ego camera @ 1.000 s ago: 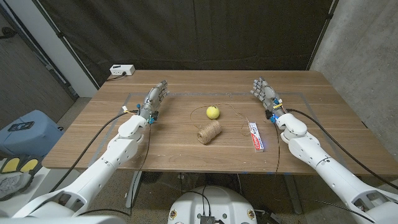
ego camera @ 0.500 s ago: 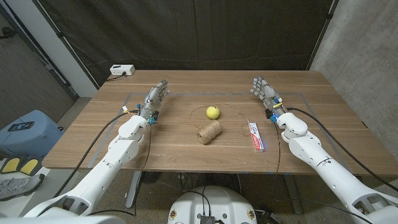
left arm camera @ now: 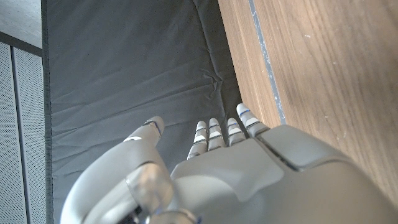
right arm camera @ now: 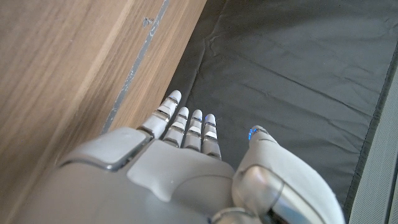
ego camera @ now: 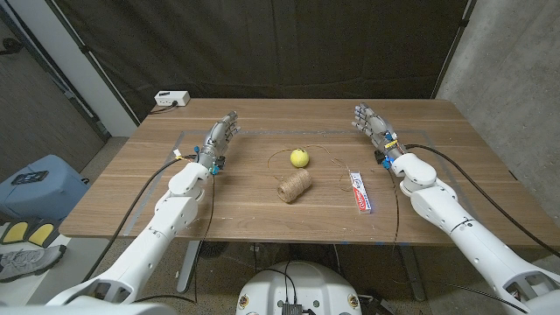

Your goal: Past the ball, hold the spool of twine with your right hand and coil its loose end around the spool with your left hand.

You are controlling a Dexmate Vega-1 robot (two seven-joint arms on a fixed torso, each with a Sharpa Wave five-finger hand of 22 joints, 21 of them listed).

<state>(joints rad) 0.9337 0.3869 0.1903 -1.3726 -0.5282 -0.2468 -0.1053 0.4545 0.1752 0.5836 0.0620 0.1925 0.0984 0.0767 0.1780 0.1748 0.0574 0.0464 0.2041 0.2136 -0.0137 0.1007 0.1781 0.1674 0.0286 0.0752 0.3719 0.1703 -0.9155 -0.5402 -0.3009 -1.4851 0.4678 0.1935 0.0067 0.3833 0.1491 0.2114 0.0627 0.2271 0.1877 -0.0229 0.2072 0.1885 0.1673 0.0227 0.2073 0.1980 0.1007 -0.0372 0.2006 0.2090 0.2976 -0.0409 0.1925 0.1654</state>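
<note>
Head view: dark curtain behind wooden bench (ego camera: 131, 201). Spool of twine (ego camera: 295, 185) lay mid-bench just nearer than yellow ball (ego camera: 300, 157), loose end trailing right toward toothpaste box (ego camera: 360, 191), prob. staged for reach by both arms. Left hand (ego camera: 217, 140) and right hand (ego camera: 371, 127) stood well apart from spool, fingers straight, holding nothing.
L wrist: left hand (left arm camera: 217, 168) open over bench edge.
R wrist: right hand (right arm camera: 180, 162) same, empty.

arms: glossy white rounded shells in segments | left hand (ego camera: 220, 138): grey, silver-banded fingers, blue and yellow wrist fittings | right hand (ego camera: 370, 125): same grey, small blue light at thumb | cables: black, trailing off each forearm
</note>
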